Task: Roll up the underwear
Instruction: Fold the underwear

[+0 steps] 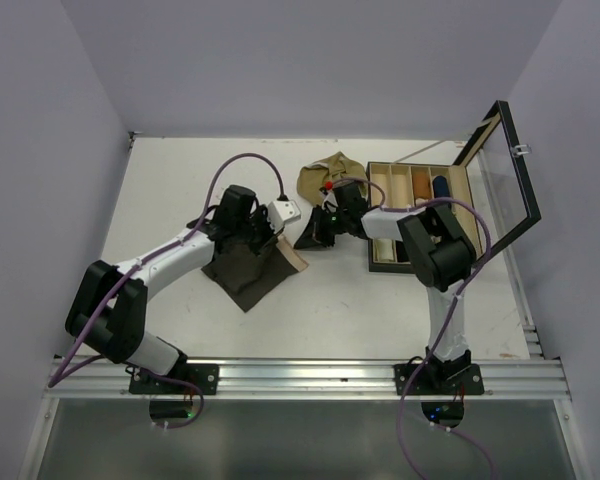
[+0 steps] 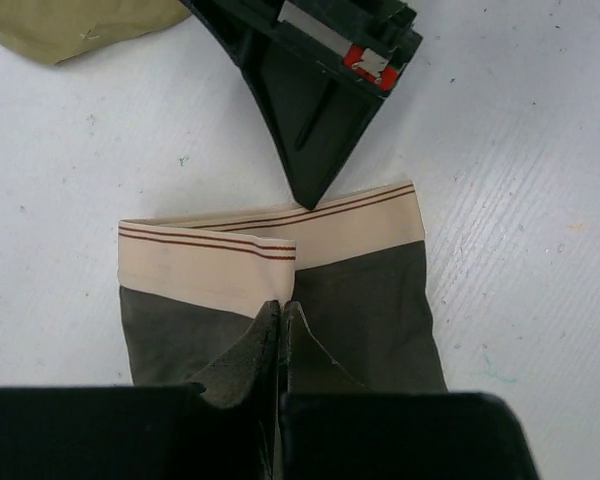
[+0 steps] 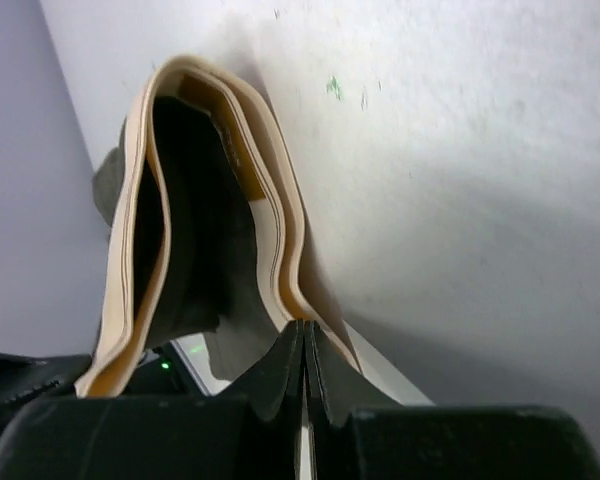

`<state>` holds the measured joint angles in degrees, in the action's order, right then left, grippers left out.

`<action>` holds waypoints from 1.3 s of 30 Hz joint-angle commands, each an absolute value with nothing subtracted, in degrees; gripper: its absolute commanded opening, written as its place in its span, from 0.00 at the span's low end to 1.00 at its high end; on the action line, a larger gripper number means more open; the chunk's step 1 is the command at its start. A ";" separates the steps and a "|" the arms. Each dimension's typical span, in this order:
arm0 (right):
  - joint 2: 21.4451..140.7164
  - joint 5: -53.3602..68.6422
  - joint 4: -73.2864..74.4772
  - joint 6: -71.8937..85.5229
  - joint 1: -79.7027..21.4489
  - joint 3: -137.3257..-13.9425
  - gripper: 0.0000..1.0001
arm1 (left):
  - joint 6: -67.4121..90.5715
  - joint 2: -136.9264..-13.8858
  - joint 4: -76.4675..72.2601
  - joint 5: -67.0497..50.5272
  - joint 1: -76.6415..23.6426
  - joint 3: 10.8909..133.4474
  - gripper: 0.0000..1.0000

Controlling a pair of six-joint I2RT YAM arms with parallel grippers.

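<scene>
The dark brown underwear (image 1: 242,272) drapes from my left gripper onto the left part of the table, its beige waistband (image 2: 350,228) toward the right arm and its left side folded over the middle. My left gripper (image 2: 282,306) is shut, its tips on the folded flap's edge just below the waistband; it also shows in the top view (image 1: 270,248). My right gripper (image 3: 305,326) is shut at the waistband's far edge (image 3: 280,250), which runs into its tips; it shows in the left wrist view (image 2: 305,195) and the top view (image 1: 303,242). The olive-tan underwear (image 1: 325,175) lies bunched behind it.
A dark box with wooden compartments (image 1: 380,265) stands at the right, its glass lid (image 1: 505,165) raised open. A blue item (image 1: 440,187) lies in one compartment. Bare white table surrounds the cloth. Grey walls close the back and sides.
</scene>
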<state>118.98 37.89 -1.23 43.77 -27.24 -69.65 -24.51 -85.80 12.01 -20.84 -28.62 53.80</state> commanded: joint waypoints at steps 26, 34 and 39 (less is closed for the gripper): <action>124.97 36.65 -13.10 53.35 -29.79 -77.96 0.04 | -22.15 -84.64 8.44 -23.38 -26.98 56.16 0.00; 128.93 36.39 -12.47 53.35 -30.94 -80.77 0.03 | -21.97 -84.38 8.88 -23.64 -26.98 56.51 0.00; 129.72 35.51 -11.34 53.00 -31.29 -80.86 0.03 | -21.97 -84.20 9.40 -23.82 -26.98 56.51 0.00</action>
<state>129.27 36.80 -11.97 53.54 -31.14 -78.81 -23.05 -85.78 11.31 -22.26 -27.38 54.15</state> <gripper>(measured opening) 0.039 0.010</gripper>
